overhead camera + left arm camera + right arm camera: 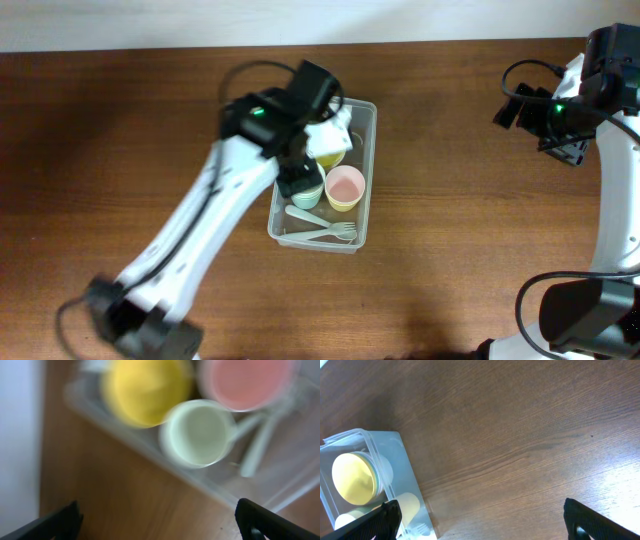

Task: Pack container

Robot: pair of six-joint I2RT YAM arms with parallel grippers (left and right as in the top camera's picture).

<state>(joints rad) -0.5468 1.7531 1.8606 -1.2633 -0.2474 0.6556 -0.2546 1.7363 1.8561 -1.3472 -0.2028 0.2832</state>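
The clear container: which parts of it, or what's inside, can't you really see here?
- Overhead: the left arm covers the upper left of the container, hiding most of the yellow bowl.
- Left wrist: blur smears the utensils; type unclear.
- Right wrist: the picture's left and bottom edges cut off the container.

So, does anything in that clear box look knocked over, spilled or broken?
Nothing stands out. In the container, the pink cup and green cup stand upright beside the yellow bowl, and the pale cutlery lies flat at one end. No spill or crack shows, though the left wrist view is blurred.
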